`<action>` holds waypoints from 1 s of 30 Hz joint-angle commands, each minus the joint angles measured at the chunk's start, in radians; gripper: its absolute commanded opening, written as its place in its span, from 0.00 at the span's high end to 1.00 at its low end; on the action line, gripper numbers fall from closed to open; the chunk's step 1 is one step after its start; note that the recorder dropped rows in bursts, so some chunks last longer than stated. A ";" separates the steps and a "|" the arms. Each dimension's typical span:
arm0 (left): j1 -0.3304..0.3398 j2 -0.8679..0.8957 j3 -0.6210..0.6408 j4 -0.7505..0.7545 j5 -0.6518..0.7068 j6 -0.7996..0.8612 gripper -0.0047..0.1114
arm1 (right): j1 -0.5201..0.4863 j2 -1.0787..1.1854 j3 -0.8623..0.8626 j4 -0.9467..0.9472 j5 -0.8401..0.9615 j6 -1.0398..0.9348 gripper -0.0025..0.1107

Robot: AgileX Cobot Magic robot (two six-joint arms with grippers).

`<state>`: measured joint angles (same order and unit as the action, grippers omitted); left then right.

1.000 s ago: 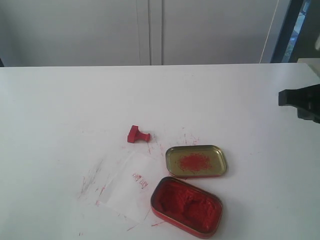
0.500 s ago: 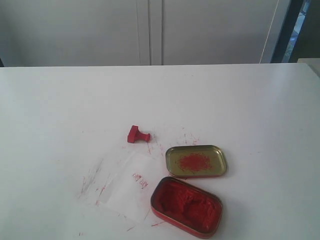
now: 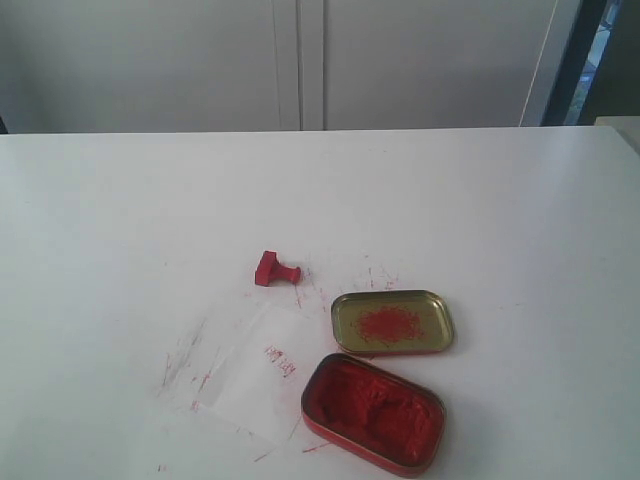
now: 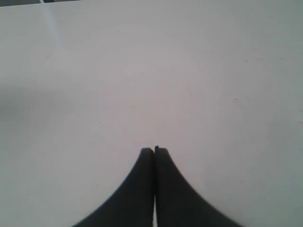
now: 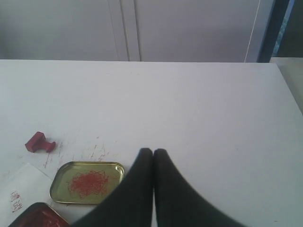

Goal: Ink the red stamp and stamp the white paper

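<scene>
**Grippers.** The left gripper (image 4: 154, 151) has its jaws pressed together and empty; below and ahead of it is only bare desk (image 3: 450, 200). The right gripper (image 5: 152, 152) is likewise pressed together and holds nothing. Neither arm appears in the exterior view.

**Task items.** The red stamp (image 3: 276, 269) lies on its side on the desk, unheld, well apart from the right gripper and off toward the left arm's side of it. The gold lid (image 5: 87, 182) is the item nearest that gripper. The open ink tin (image 3: 373, 412) sits just beside the lid on the same side. The white paper (image 3: 255, 370) lies flat beside the tin, farther from the right gripper than the lid, and bears a small red imprint (image 3: 281, 361) among smudges.

**Step in hand.** Judged to be no contact phase: either a stamping pass is complete or a fresh one has not begun; which cannot be told.

**Next move.** A fresh pass would call for spreading the right gripper, reaching across past the lid, and taking the tipped stamp by its handle so the base can face down into the tin.
</scene>
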<state>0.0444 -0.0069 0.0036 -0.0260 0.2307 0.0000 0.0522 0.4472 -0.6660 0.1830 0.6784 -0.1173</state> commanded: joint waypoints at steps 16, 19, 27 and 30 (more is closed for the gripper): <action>0.002 0.007 -0.004 0.002 0.001 0.000 0.96 | -0.004 -0.092 0.005 0.003 -0.002 -0.012 0.98; 0.002 0.007 -0.004 0.002 0.001 0.000 0.96 | -0.004 -0.190 0.005 0.003 -0.002 -0.012 0.98; 0.002 0.007 -0.004 0.002 0.001 0.000 0.96 | -0.004 -0.402 0.005 0.003 -0.002 -0.012 0.98; 0.002 0.007 -0.004 0.002 0.001 0.000 0.96 | -0.004 -0.447 0.005 0.003 -0.002 -0.012 0.98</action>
<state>0.0444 -0.0069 0.0036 -0.0260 0.2307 0.0000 0.0522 0.0364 -0.6657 0.1844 0.6784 -0.1192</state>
